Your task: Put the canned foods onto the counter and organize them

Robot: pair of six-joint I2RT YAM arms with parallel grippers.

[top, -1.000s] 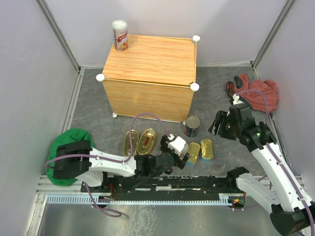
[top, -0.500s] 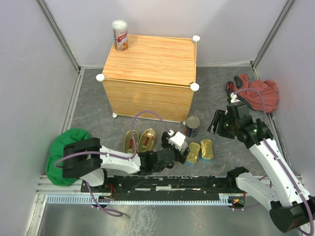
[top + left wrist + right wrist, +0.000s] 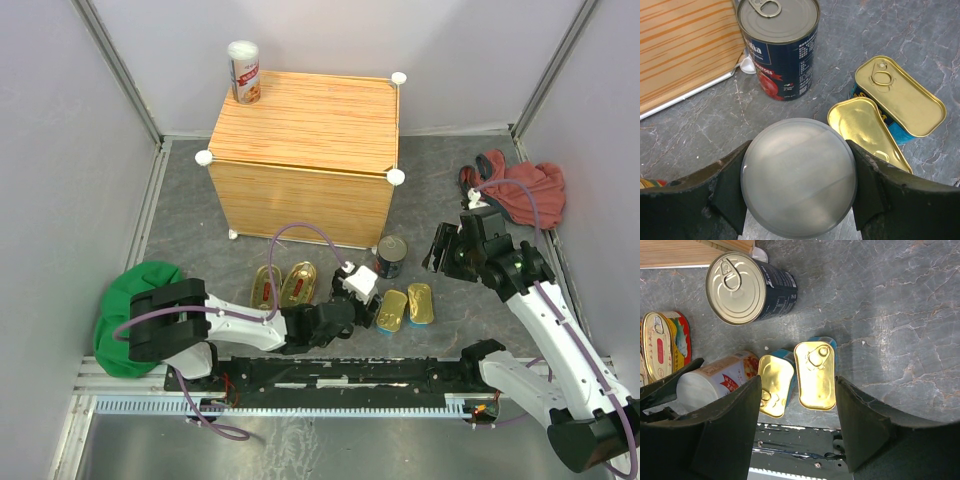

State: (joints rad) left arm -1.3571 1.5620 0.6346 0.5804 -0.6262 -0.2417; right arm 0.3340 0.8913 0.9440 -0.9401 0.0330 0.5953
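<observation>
Where jaws gaped, left gripper [image 3: 799, 202] clamping white-lidded can [image 3: 798, 170]

Dark round tin [image 3: 782, 55]: white letters on the blue label, cut off at left, ending "…tha". Red ribbon below reads in part "…ATOES". Fine-print block beside it is too small to read. Tall cylinder [image 3: 715, 377]: red emblem and print, not legible.

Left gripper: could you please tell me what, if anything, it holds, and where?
The left gripper clasps the white-lidded can by its sides, near the lid.
</observation>
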